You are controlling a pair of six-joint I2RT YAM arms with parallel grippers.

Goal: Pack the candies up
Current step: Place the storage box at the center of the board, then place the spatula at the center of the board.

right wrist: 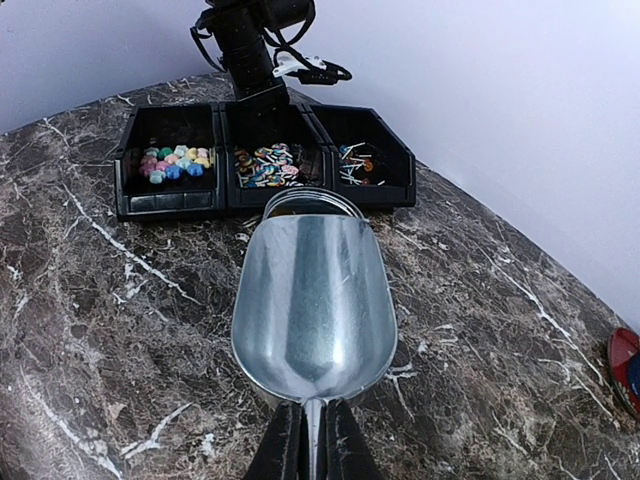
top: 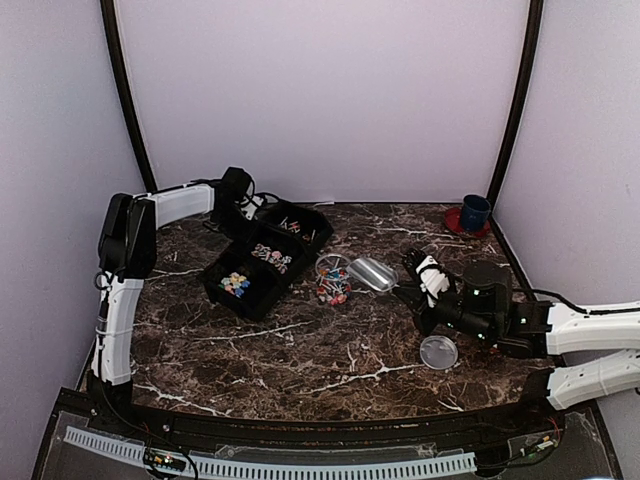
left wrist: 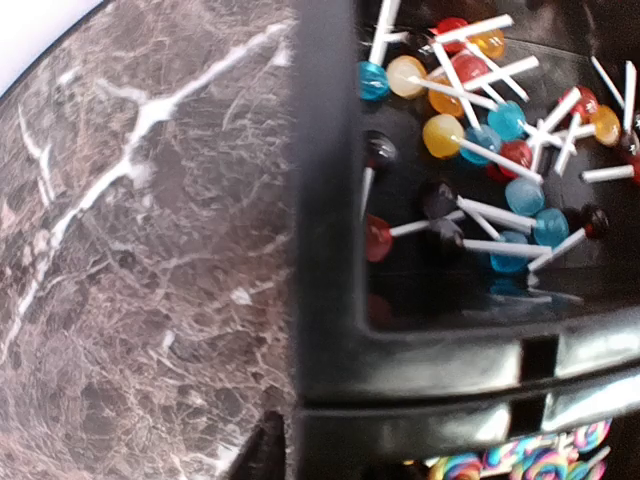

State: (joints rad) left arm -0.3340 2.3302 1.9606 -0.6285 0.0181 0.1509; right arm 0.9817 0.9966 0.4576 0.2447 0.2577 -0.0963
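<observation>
The candies (right wrist: 268, 165) lay in the black tray (right wrist: 165, 205) near the bench's (right wrist: 100, 330) far left corner. The right jaws were clamped on the handle of the scoop (right wrist: 313, 300); the left jaws were partly open.

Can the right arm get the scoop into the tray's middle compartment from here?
Probably, but not straight ahead: the clear jar stands between the scoop and the tray, so the scoop must lift over it.
</observation>
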